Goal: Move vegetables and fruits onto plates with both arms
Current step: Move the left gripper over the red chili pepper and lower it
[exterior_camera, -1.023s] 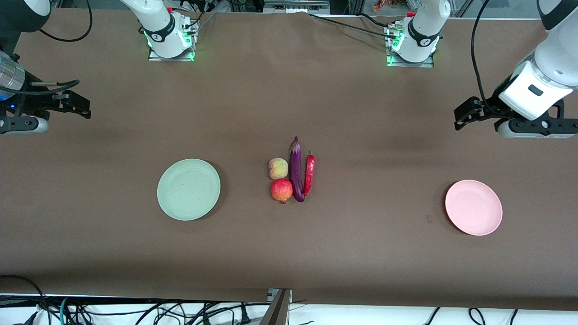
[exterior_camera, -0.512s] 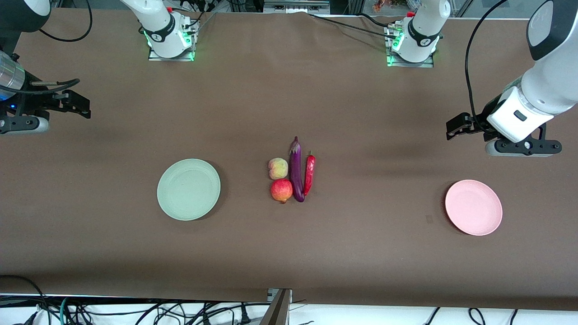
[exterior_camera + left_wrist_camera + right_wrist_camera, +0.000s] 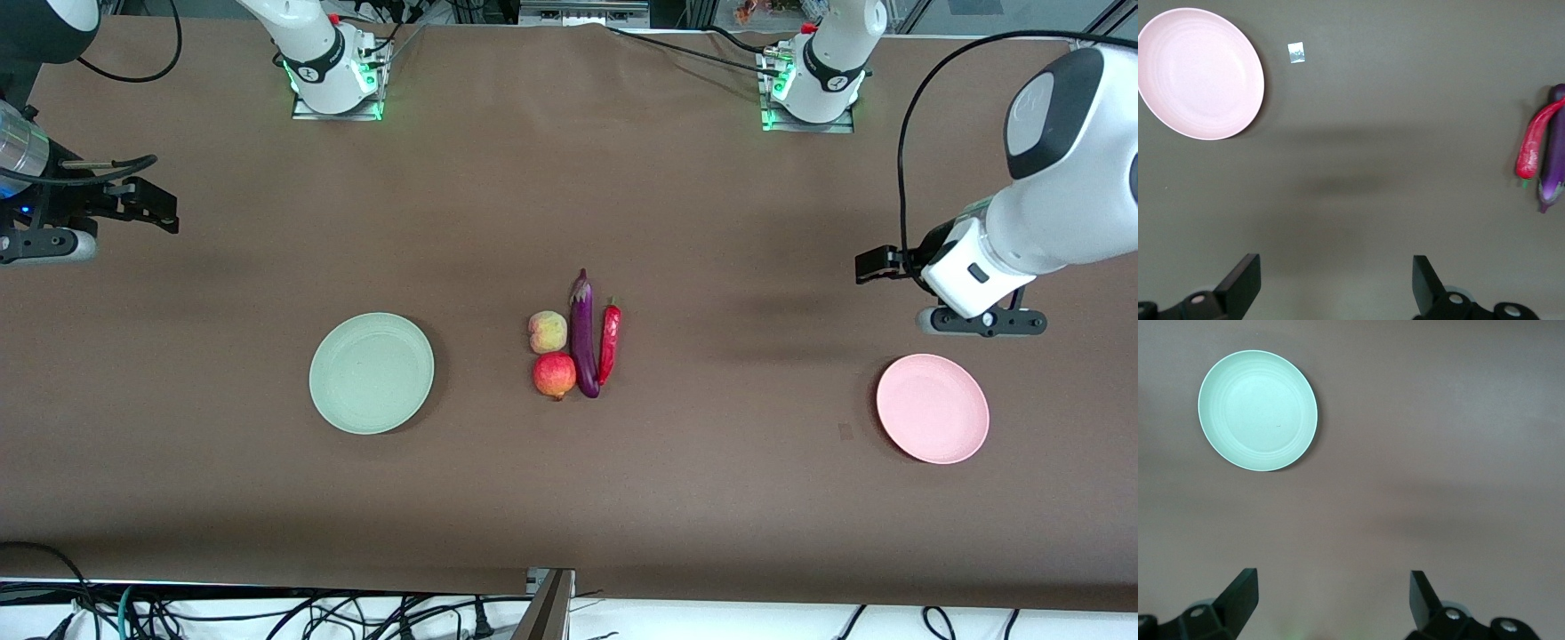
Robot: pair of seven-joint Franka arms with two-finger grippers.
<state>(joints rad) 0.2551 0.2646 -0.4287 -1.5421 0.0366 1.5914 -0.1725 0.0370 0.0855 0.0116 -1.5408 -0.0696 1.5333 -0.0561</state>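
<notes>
Fruits (image 3: 553,354) show only from the front; left tool (image 3: 1331,290) and right tool (image 3: 1328,603) hover wide, the left wrist catching the chili (image 3: 1533,143), the right wrist only the green plate (image 3: 1258,409).

A robotics lab: two white arms are bolted on metal base plates (image 3: 807,120) with green indicator lights at the edge of a table (image 3: 569,498) covered in brown cloth. Bundles of black cables (image 3: 267,613) trail below the table edge, well apart from either gripper.
</notes>
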